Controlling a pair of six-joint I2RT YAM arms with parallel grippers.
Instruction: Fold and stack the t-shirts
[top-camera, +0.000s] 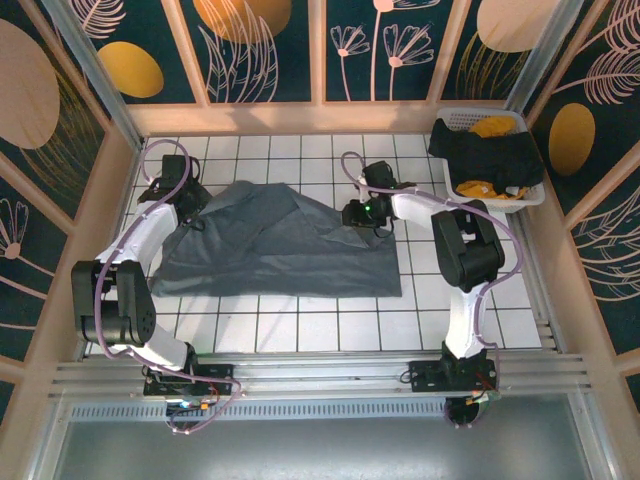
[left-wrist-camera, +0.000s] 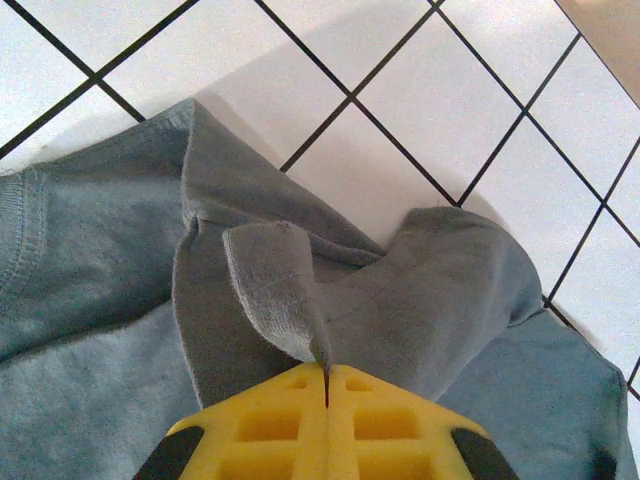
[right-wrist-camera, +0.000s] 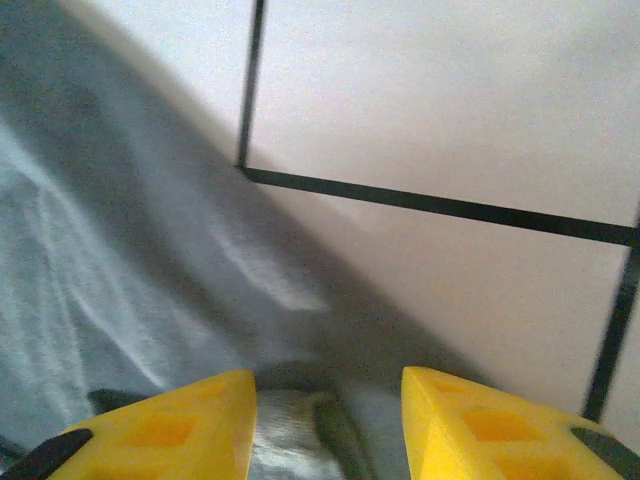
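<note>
Wrist views show the left gripper (left-wrist-camera: 327, 372) clamped on the blue-grey t-shirt (left-wrist-camera: 90, 250) and the right gripper (right-wrist-camera: 328, 385) with its fingers apart; the overhead view adds a basket (top-camera: 455, 118) at upper right.

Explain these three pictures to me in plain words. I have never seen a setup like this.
This is a robot with two arms bolted at the near edge of a white tiled table. The wide picture looks down from above and behind them: the left arm is on the left and the right arm on the right. The other two pictures come from a camera on each wrist, so the yellow shapes at the bottom are that arm's own fingers. A blue-grey t-shirt lies on the table, partly folded over. The left fingers are shut, pinching a fold of it. The right fingers stand open at the shirt's edge, with cloth between them but not clamped. In the far right corner, a white basket holds black clothes and yellow clothes.
</note>
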